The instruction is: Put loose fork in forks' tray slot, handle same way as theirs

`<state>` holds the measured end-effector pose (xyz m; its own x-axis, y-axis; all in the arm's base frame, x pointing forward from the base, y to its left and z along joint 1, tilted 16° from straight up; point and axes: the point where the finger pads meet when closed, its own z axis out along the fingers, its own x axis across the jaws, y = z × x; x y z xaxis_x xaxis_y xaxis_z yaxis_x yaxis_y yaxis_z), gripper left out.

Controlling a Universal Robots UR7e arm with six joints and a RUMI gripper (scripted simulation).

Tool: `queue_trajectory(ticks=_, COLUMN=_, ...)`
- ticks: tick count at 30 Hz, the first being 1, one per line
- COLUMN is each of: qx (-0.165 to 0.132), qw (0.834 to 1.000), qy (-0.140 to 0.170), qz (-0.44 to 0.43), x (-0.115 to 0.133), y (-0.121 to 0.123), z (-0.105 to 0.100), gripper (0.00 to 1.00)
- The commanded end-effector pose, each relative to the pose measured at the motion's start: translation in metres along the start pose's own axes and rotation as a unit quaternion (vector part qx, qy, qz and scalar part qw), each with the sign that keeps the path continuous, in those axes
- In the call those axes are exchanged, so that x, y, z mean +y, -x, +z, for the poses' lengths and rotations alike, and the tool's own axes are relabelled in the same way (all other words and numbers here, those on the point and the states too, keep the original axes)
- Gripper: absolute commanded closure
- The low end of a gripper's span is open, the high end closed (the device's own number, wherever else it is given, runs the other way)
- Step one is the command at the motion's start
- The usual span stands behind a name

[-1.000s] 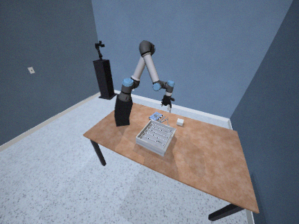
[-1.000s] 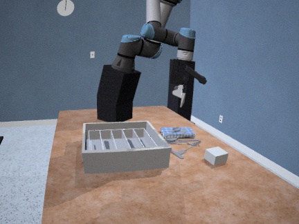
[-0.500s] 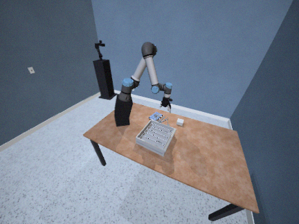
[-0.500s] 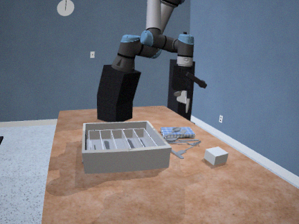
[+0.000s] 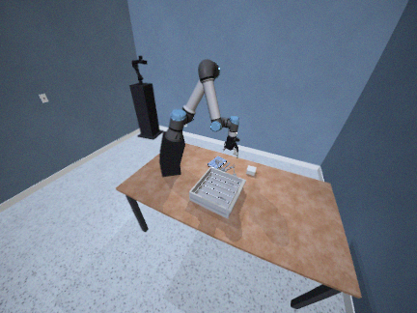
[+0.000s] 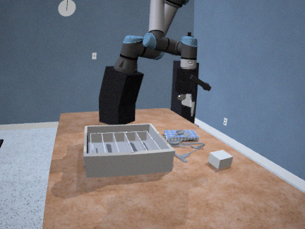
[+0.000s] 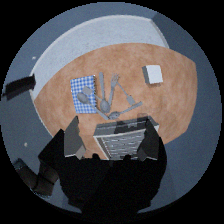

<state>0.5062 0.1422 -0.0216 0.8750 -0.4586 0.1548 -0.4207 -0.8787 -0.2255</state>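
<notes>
The grey slotted tray (image 5: 217,192) sits mid-table, with cutlery lying along its slots (image 6: 121,143). It also shows in the wrist view (image 7: 122,140). Several loose pieces of cutlery (image 6: 187,146) lie on the table between the tray and a blue checked cloth (image 6: 181,134). In the wrist view one of them looks like the loose fork (image 7: 114,85), beside a spoon (image 7: 105,102); another spoon lies on the cloth (image 7: 84,95). My gripper (image 5: 232,145) (image 6: 187,102) hangs open and empty well above this cutlery, with both fingers framing the tray (image 7: 112,145).
A small white block (image 6: 220,159) (image 7: 153,74) lies on the table right of the cutlery. The arm's black base (image 6: 118,95) stands at the table's back edge behind the tray. A black pedestal (image 5: 145,108) stands on the floor by the wall.
</notes>
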Motion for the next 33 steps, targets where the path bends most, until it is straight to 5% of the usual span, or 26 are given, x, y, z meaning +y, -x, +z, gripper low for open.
queue_trajectory(ticks=1, qx=0.001, qw=1.0, qy=-0.001, qz=-0.002, x=-0.001, y=0.0, z=0.0, gripper=0.0)
queue_trajectory(ticks=13, qx=0.0, qw=1.0, qy=-0.001, qz=0.001, x=-0.002, y=0.001, z=0.004, gripper=0.0)
queue_trajectory(ticks=24, qx=0.001, qw=0.997, qy=-0.001, qz=0.074, x=-0.002, y=0.008, z=0.084, gripper=0.0)
queue_trajectory(ticks=30, qx=0.001, qw=0.997, qy=-0.001, qz=0.08, x=-0.002, y=0.009, z=0.091, gripper=0.0)
queue_trajectory(ticks=31, qx=0.001, qw=0.997, qy=-0.001, qz=0.08, x=-0.002, y=0.009, z=0.091, gripper=0.83)
queue_trajectory(ticks=33, qx=0.001, qw=0.997, qy=-0.001, qz=0.08, x=-0.002, y=0.009, z=0.091, gripper=0.83)
